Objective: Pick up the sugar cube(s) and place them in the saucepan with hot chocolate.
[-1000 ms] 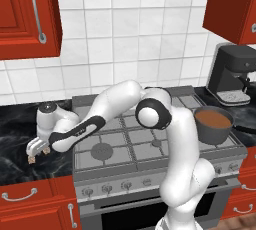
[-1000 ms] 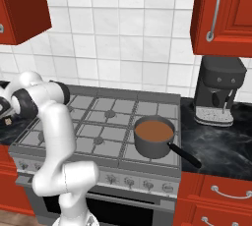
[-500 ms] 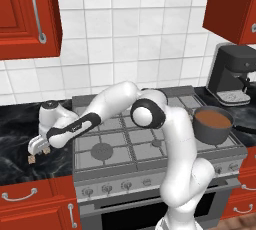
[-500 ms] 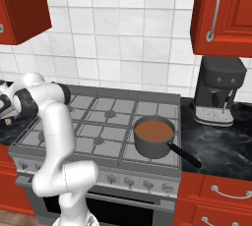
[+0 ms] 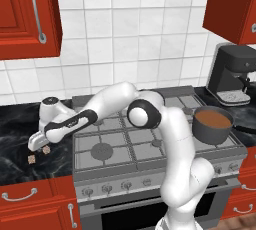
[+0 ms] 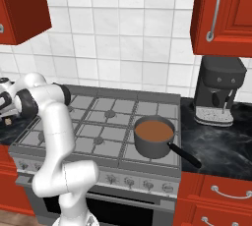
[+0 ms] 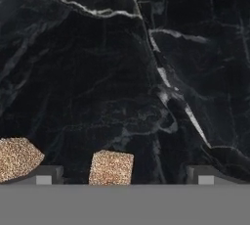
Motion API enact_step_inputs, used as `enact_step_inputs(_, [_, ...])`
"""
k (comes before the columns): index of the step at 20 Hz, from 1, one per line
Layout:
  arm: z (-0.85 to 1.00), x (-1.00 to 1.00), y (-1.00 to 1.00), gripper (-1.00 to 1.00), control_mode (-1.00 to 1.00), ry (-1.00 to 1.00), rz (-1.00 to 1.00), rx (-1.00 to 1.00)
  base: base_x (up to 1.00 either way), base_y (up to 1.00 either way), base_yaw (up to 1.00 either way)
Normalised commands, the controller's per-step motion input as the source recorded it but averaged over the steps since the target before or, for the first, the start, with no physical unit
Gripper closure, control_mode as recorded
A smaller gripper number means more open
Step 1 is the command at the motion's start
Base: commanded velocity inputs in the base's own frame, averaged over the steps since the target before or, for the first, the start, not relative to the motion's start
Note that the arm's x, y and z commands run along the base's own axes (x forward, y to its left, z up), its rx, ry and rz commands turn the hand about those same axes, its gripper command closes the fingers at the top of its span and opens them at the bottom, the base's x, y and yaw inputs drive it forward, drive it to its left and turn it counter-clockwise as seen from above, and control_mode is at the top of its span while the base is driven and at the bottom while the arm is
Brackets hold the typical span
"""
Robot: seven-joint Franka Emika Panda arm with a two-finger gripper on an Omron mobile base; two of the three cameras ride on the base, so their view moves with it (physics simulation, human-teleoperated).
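A: Gripper [image 7: 124,175]?
B: Jaws wide apart, low over the black counter [image 7: 97,72]. One cube [image 7: 111,168] sits between the fingertips, another [image 7: 17,158] just outside one.
A: Saucepan [image 5: 213,124]?
B: Far off, on the stove [image 5: 150,144].

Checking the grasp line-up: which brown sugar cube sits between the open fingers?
The cube at bottom centre of the hand view, between the fingertips; the other cube lies outside, at the left edge.
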Motion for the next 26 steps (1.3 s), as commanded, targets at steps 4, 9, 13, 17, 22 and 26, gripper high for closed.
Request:
enact_step_inputs(4, [0.0,-0.19,0.1,-1.0,-1.0,0.0,0.0,0.0,0.0,0.0,0.0])
enact_step_inputs(9, [0.0,-0.4,-0.02,-1.0,-1.0,-0.04,-0.02,0.0,0.0,0.0,0.0])
enact_step_inputs(13, [0.0,-0.12,-0.09,-1.0,-1.0,-0.04,-0.08,0.0,0.0,0.0,0.0])
enact_step_inputs(17, [0.0,0.09,0.0,-1.0,-1.0,0.0,-0.07,-0.01,0.0,0.0,0.0])
enact_step_inputs(22, [-0.01,0.27,0.0,-1.0,-1.0,0.0,-0.06,-0.03,0.0,0.0,0.0])
enact_step_inputs(26, [-0.06,0.11,0.01,-1.0,-1.0,0.0,-0.05,-0.01,0.0,0.0,0.0])
